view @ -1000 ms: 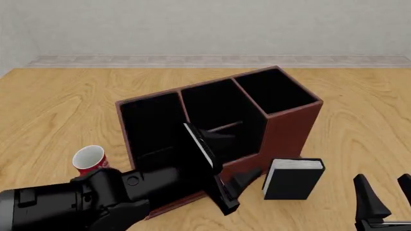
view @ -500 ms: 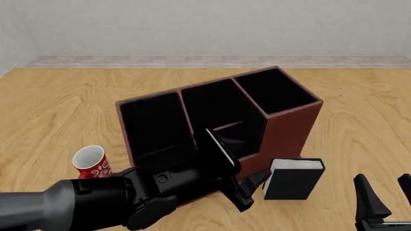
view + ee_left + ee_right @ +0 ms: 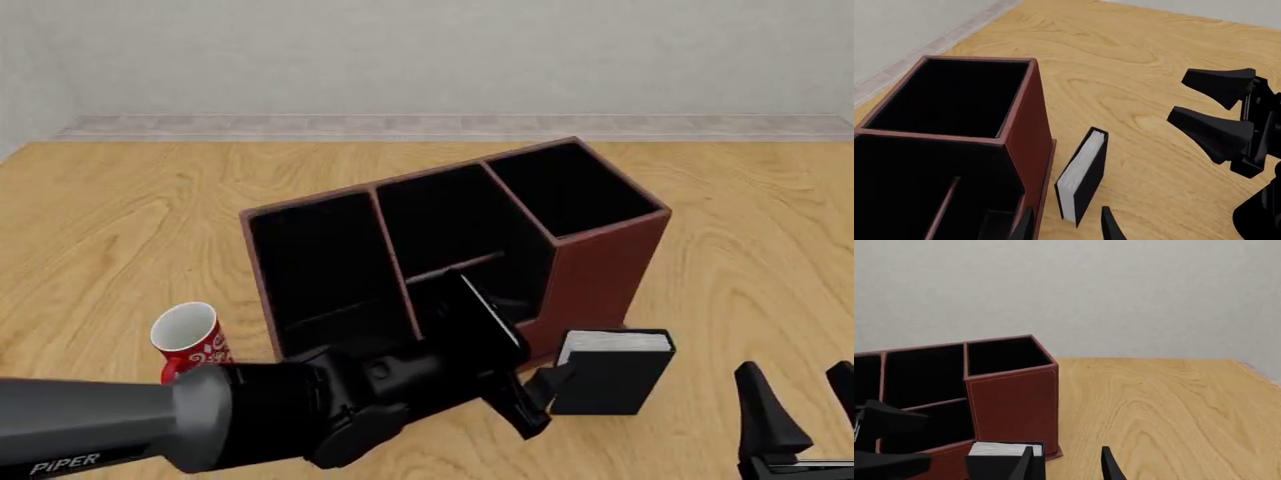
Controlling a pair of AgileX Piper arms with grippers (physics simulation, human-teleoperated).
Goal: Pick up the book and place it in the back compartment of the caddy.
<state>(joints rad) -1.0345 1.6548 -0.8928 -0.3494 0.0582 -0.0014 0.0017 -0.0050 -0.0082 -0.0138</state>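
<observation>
Front view showed the left hand [image 3: 534, 392] had advanced from the caddy [image 3: 601, 265], fingers apart, book [image 3: 611, 372] just ahead, ungrasped.

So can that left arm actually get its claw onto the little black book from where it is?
Probably yes. The left gripper is open and right beside the book, which stands upright on the table just outside the caddy, with nothing between them.
</observation>
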